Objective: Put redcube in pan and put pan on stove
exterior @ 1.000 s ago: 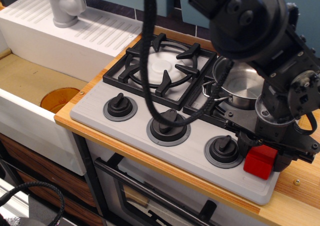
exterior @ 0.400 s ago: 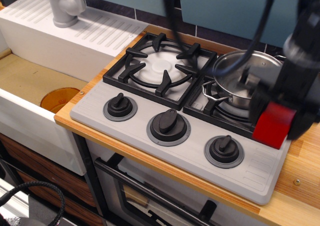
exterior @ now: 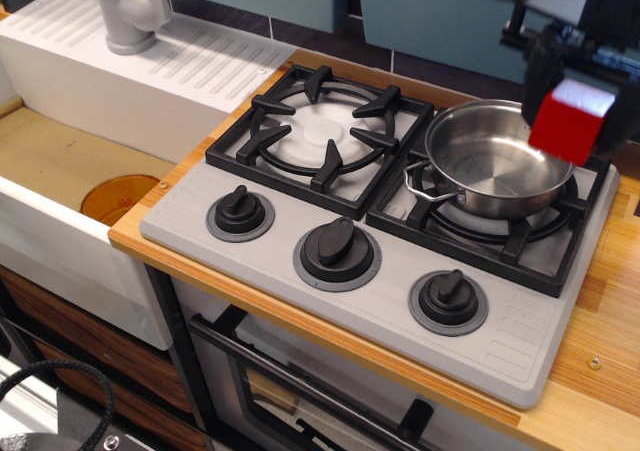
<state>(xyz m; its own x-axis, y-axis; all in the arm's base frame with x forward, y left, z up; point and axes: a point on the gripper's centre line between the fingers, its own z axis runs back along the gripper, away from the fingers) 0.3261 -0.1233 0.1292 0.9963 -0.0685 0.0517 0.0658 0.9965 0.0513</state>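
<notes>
The shiny steel pan [exterior: 495,161] sits empty on the right burner grate of the light grey stove [exterior: 330,221]. The red cube [exterior: 570,121] is held in my gripper [exterior: 572,106], raised in the air over the pan's right rim. The gripper's black body shows at the upper right edge, and its fingers show on both sides of the cube.
The left burner [exterior: 320,131] has a black grate and white cap. Three black knobs [exterior: 338,251] line the stove front. A white sink unit [exterior: 110,81] with a grey tap [exterior: 130,11] stands to the left. Wooden counter [exterior: 600,361] borders the stove on the right.
My gripper has lifted the red cube from the stove's front right corner, up and back, to a spot above the pan's right rim. The pan has not moved.
</notes>
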